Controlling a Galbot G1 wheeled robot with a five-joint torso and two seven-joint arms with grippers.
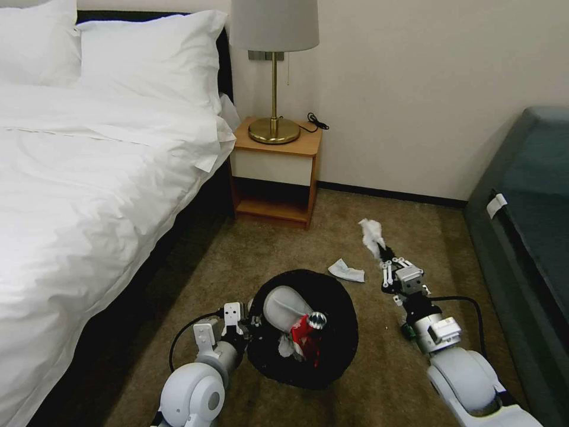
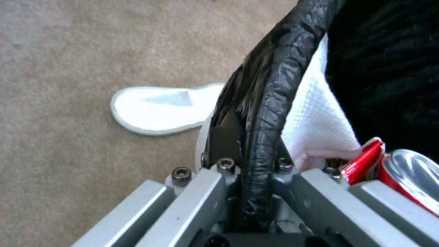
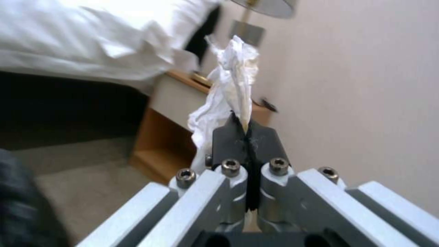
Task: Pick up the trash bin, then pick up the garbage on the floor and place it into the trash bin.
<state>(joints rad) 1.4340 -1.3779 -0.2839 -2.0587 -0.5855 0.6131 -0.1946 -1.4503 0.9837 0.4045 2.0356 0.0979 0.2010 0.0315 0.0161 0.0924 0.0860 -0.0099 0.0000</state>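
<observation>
left gripper (image 1: 252,323) clamped on trash bin (image 1: 338,332) rim | right gripper (image 1: 384,256) pinching crumpled tissue (image 1: 371,234) | carry tissue fully above bin mouth before letting go

A wooden nightstand (image 1: 276,172) stands against the cream wall (image 1: 427,89), a brass lamp (image 1: 274,71) on top. A white bed (image 1: 89,178) sits just beside it; brown carpet (image 1: 237,261) spreads before it.

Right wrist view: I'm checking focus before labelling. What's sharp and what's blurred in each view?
Right wrist view: the crumpled tissue pinched in the right gripper is sharp, the room behind soft. Left wrist view: the trash bin rim is crisp, carpet blurred. Head view: evenly sharp.
</observation>
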